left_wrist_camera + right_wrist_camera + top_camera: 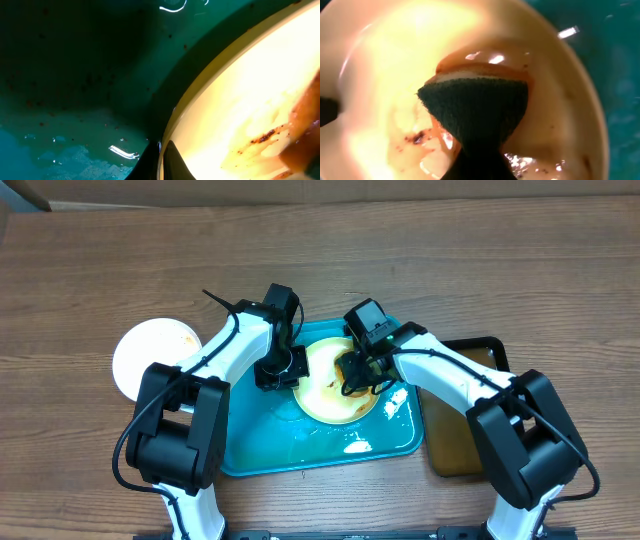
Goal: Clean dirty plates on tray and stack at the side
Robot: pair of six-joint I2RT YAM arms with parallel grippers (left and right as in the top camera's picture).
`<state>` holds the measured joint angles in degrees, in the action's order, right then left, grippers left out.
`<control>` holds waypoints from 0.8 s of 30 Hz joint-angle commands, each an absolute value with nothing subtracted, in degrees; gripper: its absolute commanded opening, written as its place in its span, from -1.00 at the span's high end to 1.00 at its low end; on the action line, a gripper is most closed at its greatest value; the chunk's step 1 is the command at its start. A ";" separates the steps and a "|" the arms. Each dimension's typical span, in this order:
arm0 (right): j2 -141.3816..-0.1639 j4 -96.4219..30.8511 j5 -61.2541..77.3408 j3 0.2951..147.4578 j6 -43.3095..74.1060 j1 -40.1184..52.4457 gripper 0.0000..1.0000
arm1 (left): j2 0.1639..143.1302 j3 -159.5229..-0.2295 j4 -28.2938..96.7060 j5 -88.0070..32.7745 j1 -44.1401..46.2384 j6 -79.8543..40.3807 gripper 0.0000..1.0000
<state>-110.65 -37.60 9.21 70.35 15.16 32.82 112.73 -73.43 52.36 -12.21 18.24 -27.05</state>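
Bench carries the wet turquoise tray at centre, with a black tray just to its right. A white plate sits on the bench left of the tray. The dirty plate lies in the tray, smeared brown. Left hand pinches its left rim. Right hand pinches a sponge, which is pressed on the plate centre.

Crowded around the plate at centre: left gripper clamps its rim at 9 o'clock, right gripper presses a sponge in from 2. The black tray walls off 3 o'clock; a white plate sits well out at 9. Open lanes: tray floor at 6, table at 12.
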 commanded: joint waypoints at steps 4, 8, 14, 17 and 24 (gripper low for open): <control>-109.32 -41.06 10.70 76.34 13.56 33.43 0.92 | 113.25 -72.07 52.07 -10.00 18.02 -27.22 0.92; -106.80 -42.63 10.20 77.28 14.28 33.43 0.92 | 113.25 -72.07 52.05 -10.13 18.02 -27.22 0.92; -106.76 -44.07 11.53 76.44 17.80 34.35 0.92 | 113.25 -72.07 52.03 -10.13 18.02 -27.22 0.92; -106.78 -42.39 11.66 75.70 18.06 35.64 0.92 | 113.23 -72.07 52.03 -10.13 18.02 -27.22 0.92; -106.78 -37.80 11.66 72.34 20.29 37.12 0.92 | 113.23 -72.07 52.05 -10.13 18.02 -27.22 0.92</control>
